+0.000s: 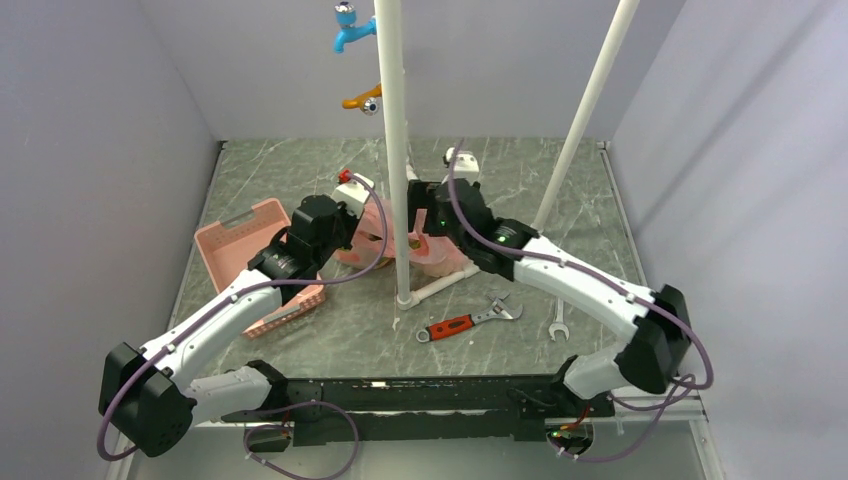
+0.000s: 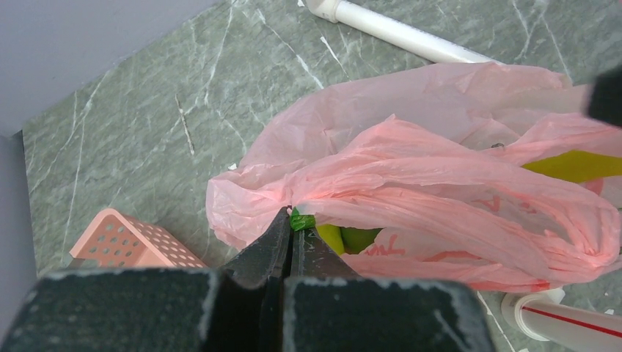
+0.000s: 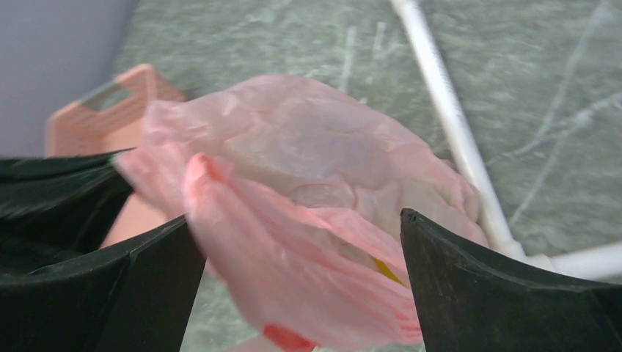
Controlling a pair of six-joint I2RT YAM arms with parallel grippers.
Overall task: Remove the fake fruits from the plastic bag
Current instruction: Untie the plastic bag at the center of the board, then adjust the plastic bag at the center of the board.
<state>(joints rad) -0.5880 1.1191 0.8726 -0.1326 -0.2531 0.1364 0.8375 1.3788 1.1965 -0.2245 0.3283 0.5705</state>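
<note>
The pink plastic bag [image 2: 440,169] lies crumpled on the grey table next to the white pole, between my two grippers [image 1: 372,240]. My left gripper [image 2: 292,221] is shut on the bag's rim, pinching pink film and a small green scrap. Two green fake fruits [image 2: 352,236] show inside the bag's mouth just right of the tips, and a yellow piece [image 2: 572,165] shows through the film at the far right. My right gripper [image 3: 301,235] is open wide, with the bag [image 3: 308,183] bulging between its fingers and a yellow sliver [image 3: 386,271] visible inside. In the top view the grippers [image 1: 350,222] [image 1: 426,224] flank the bag.
A rigid pink slotted basket [image 1: 250,250] stands left of the bag, under my left arm. A white pipe frame [image 1: 398,150] rises right beside the bag, with a foot pipe [image 1: 440,285] on the table. An adjustable wrench [image 1: 462,323] and a spanner [image 1: 558,320] lie at the front right.
</note>
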